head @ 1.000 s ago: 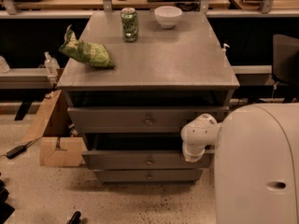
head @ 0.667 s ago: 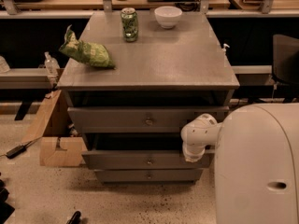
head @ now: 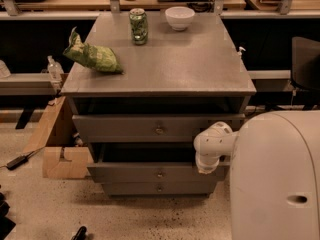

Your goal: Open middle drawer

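The grey cabinet (head: pixel 160 79) has three drawers in its front. The middle drawer (head: pixel 150 173), with a small brass knob (head: pixel 160 174) at its centre, stands pulled out a little, and a dark gap shows above its front. The top drawer (head: pixel 125 128) also sits slightly forward, while the lowest drawer (head: pixel 130 188) is pushed in. My white arm reaches in from the right. Its end, with the gripper (head: pixel 206 168), sits against the right part of the middle drawer's front, to the right of the knob.
On the cabinet top lie a green chip bag (head: pixel 92 56), a green can (head: pixel 138 26) and a white bowl (head: pixel 179 17). A cardboard box (head: pixel 60 156) stands on the floor at the left. My white body (head: pixel 280 179) fills the lower right. A black cable adapter (head: pixel 17 160) lies on the floor.
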You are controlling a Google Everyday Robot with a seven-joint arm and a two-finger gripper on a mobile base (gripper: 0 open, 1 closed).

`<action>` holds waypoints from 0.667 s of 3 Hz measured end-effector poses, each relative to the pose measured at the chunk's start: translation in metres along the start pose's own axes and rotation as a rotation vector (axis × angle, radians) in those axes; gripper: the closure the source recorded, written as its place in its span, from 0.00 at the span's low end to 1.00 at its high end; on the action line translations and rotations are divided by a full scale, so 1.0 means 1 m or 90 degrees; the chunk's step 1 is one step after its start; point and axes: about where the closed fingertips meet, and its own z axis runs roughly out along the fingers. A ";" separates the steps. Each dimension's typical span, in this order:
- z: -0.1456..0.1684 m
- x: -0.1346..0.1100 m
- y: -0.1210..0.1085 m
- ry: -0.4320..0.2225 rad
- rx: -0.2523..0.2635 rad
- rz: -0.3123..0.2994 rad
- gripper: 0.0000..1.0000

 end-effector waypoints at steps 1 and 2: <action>-0.002 0.001 0.006 0.002 -0.006 0.001 1.00; -0.004 0.002 0.010 0.004 -0.012 0.002 1.00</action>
